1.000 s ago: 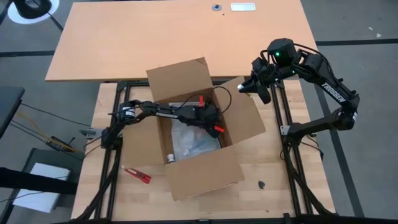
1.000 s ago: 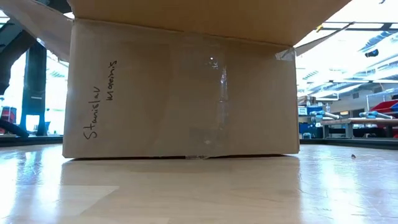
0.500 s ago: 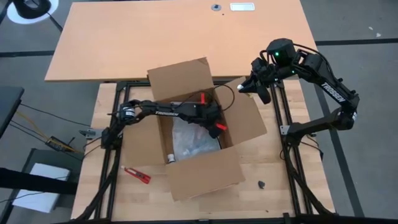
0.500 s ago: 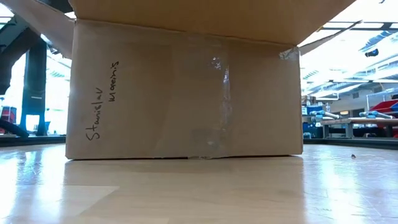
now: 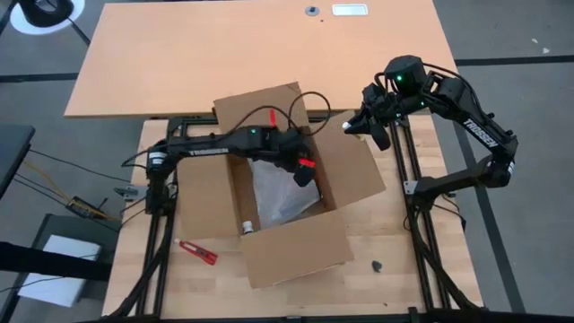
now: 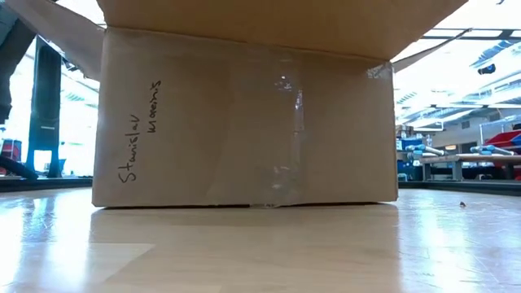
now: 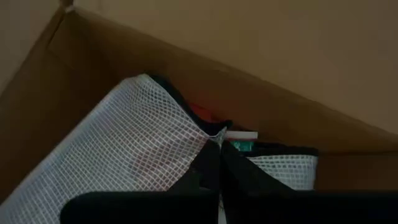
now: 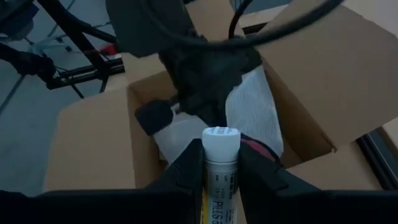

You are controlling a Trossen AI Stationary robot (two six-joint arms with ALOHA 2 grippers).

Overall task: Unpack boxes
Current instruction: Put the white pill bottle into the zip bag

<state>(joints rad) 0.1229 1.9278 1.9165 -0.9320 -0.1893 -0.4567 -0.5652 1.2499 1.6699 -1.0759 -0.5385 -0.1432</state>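
- We are gripping a white mesh bag [image 7: 155,143] with our left gripper [image 7: 214,158] inside the box [image 5: 287,193]; the fingers are pinched together on the mesh, near the box's middle.
- We are holding our right gripper [image 8: 221,165] up beyond the box's far right flap, its fingers clamped on a white tube [image 8: 219,168] with printed lettering, so one item is already out.
- The box is sitting in the middle of the wooden table [image 5: 404,233], all four flaps folded outward, tape showing on its side in the low view.
- The bag is probably lifting clear of the bottom, though we cannot tell whether it is fully free.
- Something small and white is lying in the box's near left corner [image 5: 243,228], and something red and green inside the bag, so more is waiting to come out.
- A red-handled tool [image 5: 198,252] is lying on the table beside the box.
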